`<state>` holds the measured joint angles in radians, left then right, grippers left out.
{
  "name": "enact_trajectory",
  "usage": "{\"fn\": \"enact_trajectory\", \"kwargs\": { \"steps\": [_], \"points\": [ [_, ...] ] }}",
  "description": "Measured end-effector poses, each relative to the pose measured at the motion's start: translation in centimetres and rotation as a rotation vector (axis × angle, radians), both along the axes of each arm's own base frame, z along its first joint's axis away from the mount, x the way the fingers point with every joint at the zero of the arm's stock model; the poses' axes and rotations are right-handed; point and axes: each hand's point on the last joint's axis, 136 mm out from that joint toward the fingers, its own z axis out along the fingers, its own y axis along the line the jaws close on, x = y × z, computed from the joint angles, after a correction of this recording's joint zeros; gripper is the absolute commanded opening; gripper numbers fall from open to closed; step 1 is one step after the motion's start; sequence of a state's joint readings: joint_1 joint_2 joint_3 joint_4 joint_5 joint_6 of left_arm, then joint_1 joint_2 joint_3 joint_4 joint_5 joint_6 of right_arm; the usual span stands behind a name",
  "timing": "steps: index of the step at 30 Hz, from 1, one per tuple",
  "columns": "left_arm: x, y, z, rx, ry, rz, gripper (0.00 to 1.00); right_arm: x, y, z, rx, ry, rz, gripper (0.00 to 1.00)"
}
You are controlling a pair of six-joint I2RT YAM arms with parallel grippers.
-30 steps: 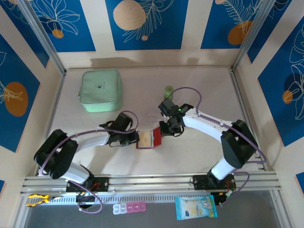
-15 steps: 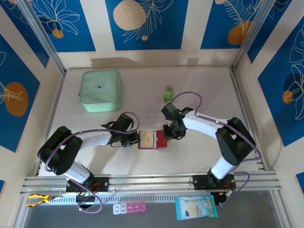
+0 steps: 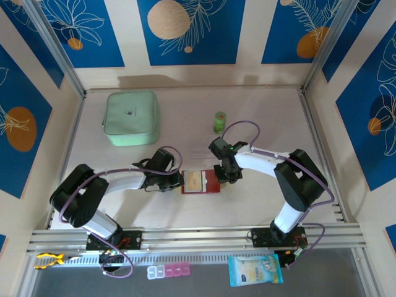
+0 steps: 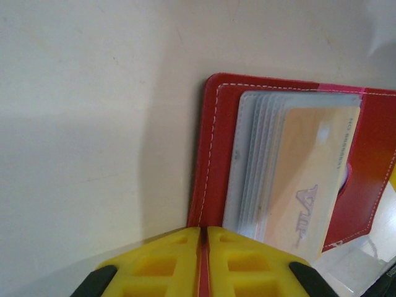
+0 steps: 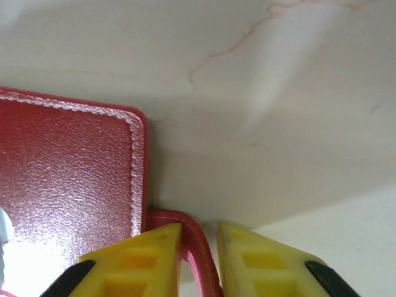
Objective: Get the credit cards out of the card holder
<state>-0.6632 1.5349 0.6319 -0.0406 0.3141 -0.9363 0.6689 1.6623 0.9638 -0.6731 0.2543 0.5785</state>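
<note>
The red card holder [image 3: 211,184] lies open on the table between both arms. A beige-orange credit card [image 3: 195,181] shows in its left half. In the left wrist view the credit card [image 4: 309,179] sits in the uppermost of several greyish clear pockets [image 4: 253,161] of the card holder [image 4: 213,154]. My left gripper [image 3: 179,181] [image 4: 203,234] is shut on the holder's left red edge. My right gripper [image 3: 221,178] [image 5: 199,238] stands at the holder's right edge [image 5: 68,167]. Its jaws are slightly apart around the red strap tab [image 5: 197,230], which touches only the left finger.
A mint-green square pouch [image 3: 130,117] lies at the back left and a small green bottle [image 3: 219,121] stands behind the right gripper. Below the rail sit a pill box [image 3: 169,270], a wipes packet [image 3: 255,270] and a yellow object [image 3: 48,260].
The right gripper has come down and nearer, laying the holder's right flap flat, and its jaws have parted on the strap tab. The holder shifted slightly right. The left gripper kept its grip.
</note>
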Motion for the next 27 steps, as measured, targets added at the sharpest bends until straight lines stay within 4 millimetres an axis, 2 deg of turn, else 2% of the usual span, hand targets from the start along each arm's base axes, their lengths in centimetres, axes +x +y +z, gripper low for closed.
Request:
{"fn": "enact_trajectory", "kwargs": {
  "steps": [11, 14, 19, 22, 27],
  "points": [
    [0.0, 0.0, 0.1, -0.003, -0.002, 0.001, 0.12, -0.4, -1.1, 4.8, 0.003, -0.07, -0.016, 0.32],
    [0.0, 0.0, 0.0, -0.002, -0.001, 0.001, 0.12, 0.1, -0.4, 6.6, 0.017, -0.094, -0.018, 0.35],
    [-0.1, 0.1, 0.1, -0.003, -0.002, 0.001, 0.12, 0.3, 2.5, 9.1, 0.118, -0.12, -0.001, 0.42],
    [-0.2, 0.1, 0.0, -0.003, -0.002, 0.0, 0.12, -0.1, 4.1, 9.2, 0.177, -0.096, 0.005, 0.47],
    [-0.2, 0.0, 0.1, -0.005, 0.0, -0.002, 0.12, -0.8, 5.3, 6.5, 0.161, -0.005, -0.011, 0.63]
  ]
}}
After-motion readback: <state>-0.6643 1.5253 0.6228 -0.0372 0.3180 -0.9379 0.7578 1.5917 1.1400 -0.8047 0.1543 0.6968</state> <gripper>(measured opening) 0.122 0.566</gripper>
